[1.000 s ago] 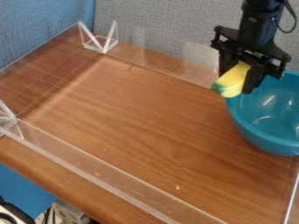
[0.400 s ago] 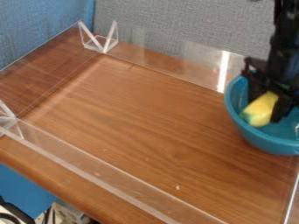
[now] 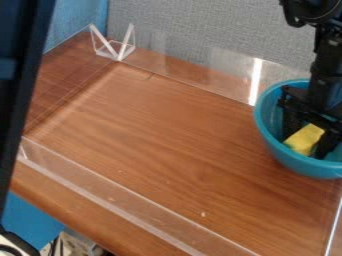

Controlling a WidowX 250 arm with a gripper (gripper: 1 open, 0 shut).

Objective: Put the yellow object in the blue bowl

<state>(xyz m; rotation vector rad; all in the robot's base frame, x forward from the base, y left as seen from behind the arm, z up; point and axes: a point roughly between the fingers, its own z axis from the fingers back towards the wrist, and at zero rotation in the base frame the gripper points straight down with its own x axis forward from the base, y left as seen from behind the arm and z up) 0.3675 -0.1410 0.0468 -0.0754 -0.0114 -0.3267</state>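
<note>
Gone lower since a second ago: gripper (image 3: 310, 122) now down inside blue bowl (image 3: 273, 122), where before held above rim at about 10 o'clock of it. Yellow object (image 3: 306, 139) now lying on bowl's inner floor, toward 8 o'clock side, no longer carried up in the air. Jaws spread apart, one each side of yellow object, seemingly released; real contact between them and it cannot be told. Black arm (image 3: 322, 40) reaching down from 12 o'clock. Bowl resting on wooden table (image 3: 147, 130) at its 3 o'clock edge, inside clear plastic wall (image 3: 201, 70). Dark blurred strip (image 3: 24, 80) newly across 9 o'clock side.
</note>
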